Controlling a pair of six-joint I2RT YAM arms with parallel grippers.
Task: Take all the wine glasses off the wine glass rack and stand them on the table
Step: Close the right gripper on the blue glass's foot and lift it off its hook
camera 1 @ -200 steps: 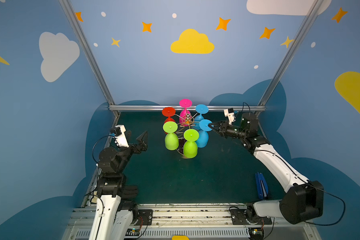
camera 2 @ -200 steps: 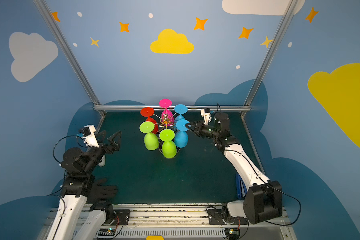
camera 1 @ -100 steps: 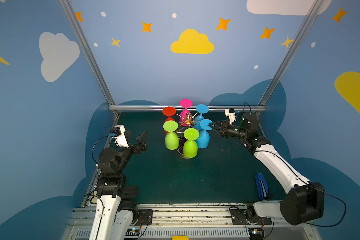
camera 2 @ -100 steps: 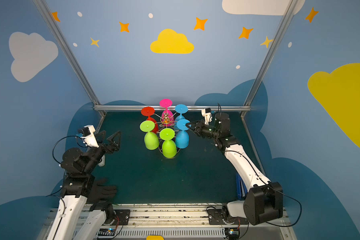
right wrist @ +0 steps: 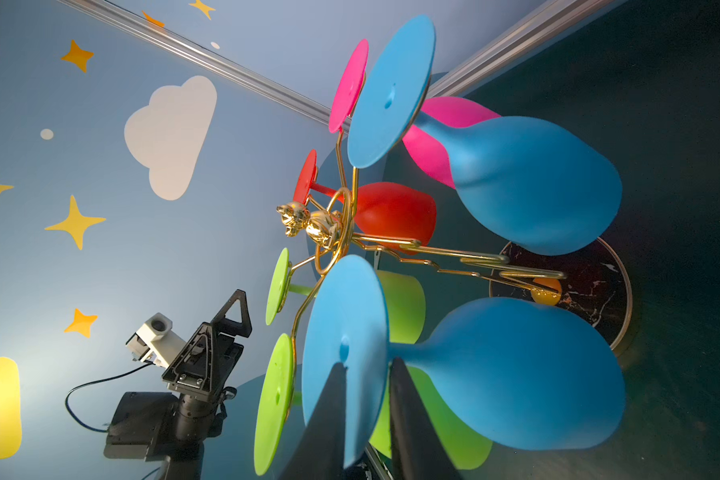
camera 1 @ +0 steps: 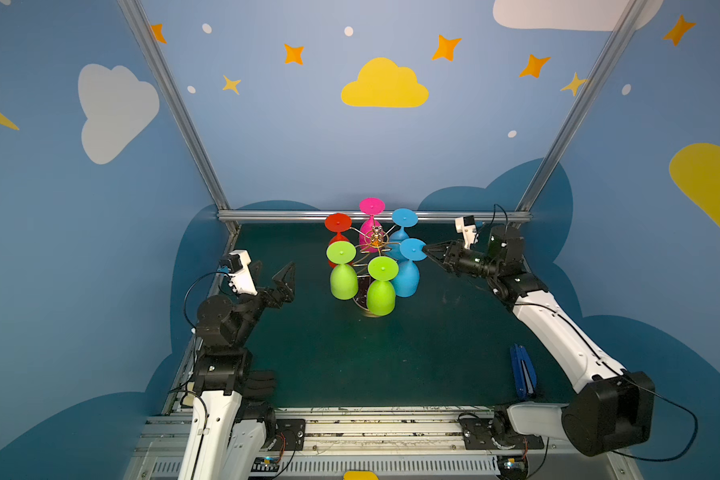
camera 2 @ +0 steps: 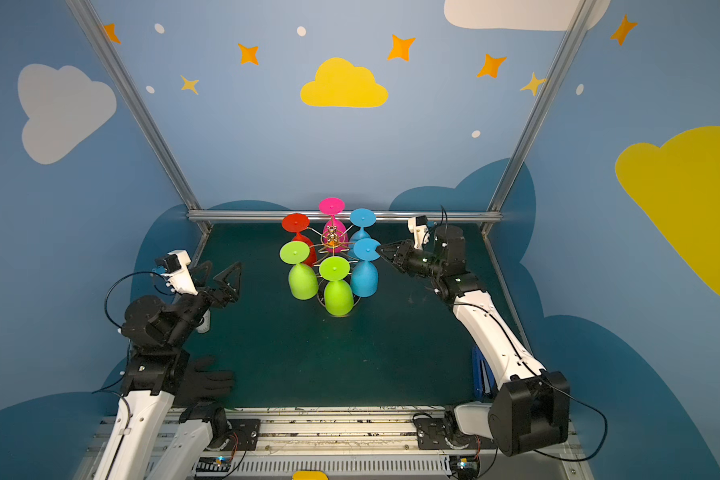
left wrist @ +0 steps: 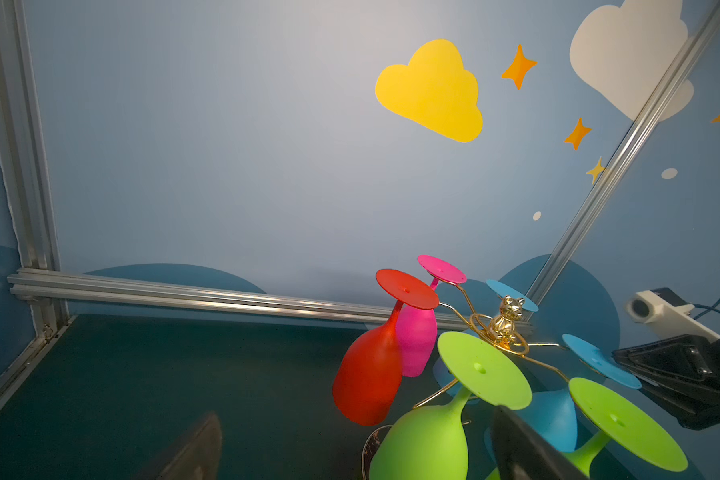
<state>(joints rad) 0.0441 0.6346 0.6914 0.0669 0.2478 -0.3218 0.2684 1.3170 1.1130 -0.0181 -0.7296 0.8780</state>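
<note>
- the matte blue wine glass (camera 1: 406,278) hangs bowl-down from the thin gold wire wine glass rack (camera 1: 376,239). its long axis is upright, with the round foot on top, and it hangs on the side of the rack that faces the right arm.
- the right gripper (camera 1: 425,249) lies level and points at that foot from outside the rack. in the right wrist view its jaws are nearly together with the foot's rim between them, one finger (right wrist: 333,399) over the top face and the other under it, seemingly clamped on it.
- the wire arm that carries the stem runs from the hub out toward those jaws. i judge the way off to be outward along that line, back toward the right arm, rather than straight up.
- a lime green wine glass (camera 1: 381,295) hangs just beside the blue bowl, so a swing of the bowl could knock it.
- the left gripper (camera 1: 273,270) hovers above the dark green tabletop (camera 1: 350,353), jaws wide apart and empty. it is well apart from the rack on its opposite side, so the right arm is much the nearer.
</note>
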